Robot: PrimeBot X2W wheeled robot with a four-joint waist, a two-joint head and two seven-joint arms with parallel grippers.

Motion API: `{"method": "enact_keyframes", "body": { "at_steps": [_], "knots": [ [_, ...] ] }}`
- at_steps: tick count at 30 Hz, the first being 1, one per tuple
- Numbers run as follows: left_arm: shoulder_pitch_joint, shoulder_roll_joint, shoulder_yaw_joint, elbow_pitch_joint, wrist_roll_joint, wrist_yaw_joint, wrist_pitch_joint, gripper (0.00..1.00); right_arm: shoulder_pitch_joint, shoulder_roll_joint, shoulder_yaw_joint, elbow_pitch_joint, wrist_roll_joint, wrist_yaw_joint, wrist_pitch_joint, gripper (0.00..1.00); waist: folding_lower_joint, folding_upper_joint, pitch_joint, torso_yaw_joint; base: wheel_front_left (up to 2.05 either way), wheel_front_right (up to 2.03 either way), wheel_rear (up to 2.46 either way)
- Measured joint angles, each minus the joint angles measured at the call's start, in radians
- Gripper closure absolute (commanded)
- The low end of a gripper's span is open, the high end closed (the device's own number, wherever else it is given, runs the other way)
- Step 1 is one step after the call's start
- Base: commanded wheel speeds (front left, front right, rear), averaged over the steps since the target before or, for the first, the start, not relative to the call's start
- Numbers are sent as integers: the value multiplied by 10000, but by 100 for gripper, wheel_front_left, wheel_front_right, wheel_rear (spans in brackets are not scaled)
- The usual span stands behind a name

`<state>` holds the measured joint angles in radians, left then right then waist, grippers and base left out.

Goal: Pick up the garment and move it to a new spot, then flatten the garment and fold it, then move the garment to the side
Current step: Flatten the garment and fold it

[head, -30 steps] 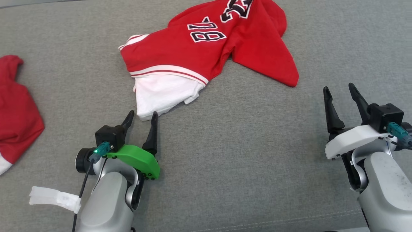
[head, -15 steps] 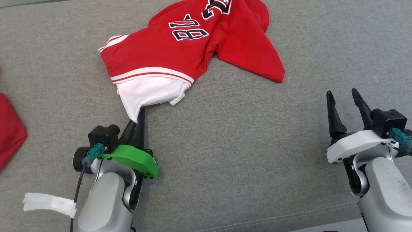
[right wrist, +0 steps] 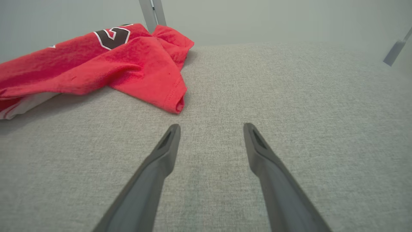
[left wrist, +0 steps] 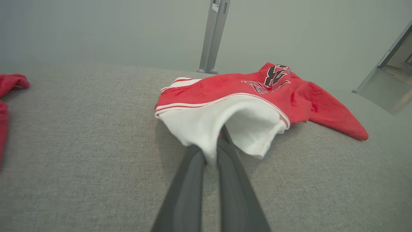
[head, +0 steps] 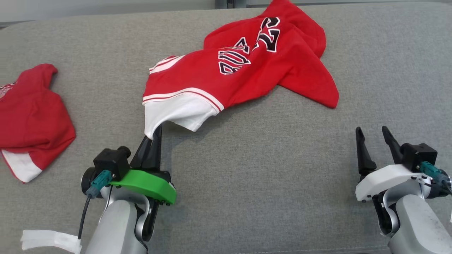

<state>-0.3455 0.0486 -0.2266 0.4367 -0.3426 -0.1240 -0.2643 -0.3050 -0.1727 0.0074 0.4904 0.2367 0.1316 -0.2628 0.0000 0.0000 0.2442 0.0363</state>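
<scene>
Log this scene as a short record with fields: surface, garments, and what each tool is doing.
surface: grey woven fabric surface
main garment: red and white jersey with black numbers, crumpled, mid-surface
left tool: shut on the jersey's white hem corner
right tool: open, holding nothing, apart from the jersey
other garment: second red garment with white trim, far left, untouched

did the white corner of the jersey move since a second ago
Yes. The white corner lay flat on the grey cushion; now the left gripper, jaws shut on it, has lifted it off the cushion, closer to the other red garment.
</scene>
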Motion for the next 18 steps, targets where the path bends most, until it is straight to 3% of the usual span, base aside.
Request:
{"method": "enact_keyframes", "body": {
  "at_steps": [11,12,13,14,15,18],
  "knots": [
    [957,514,719,1175,-435,-35,35,100,176,332,79,430,15,0,0,0,0,0,-976,544,0,0,0],
    [1013,569,690,1402,-470,-35,221,83,186,337,69,443,25,0,0,0,0,0,-1036,561,0,0,0],
    [1062,602,635,1659,-558,-36,460,83,200,339,63,451,25,0,-2,0,0,0,-1089,579,0,0,0],
    [1106,623,598,1870,-566,-36,502,12,228,339,61,474,25,0,-2,0,0,0,-1128,600,0,0,0],
    [1102,652,606,2017,-554,-17,453,0,262,339,67,508,25,0,-2,0,0,0,-1151,628,0,0,0],
    [1054,834,849,2452,-282,727,217,0,308,359,84,570,23,0,0,0,0,0,-1187,695,0,0,0]
  ]
}}
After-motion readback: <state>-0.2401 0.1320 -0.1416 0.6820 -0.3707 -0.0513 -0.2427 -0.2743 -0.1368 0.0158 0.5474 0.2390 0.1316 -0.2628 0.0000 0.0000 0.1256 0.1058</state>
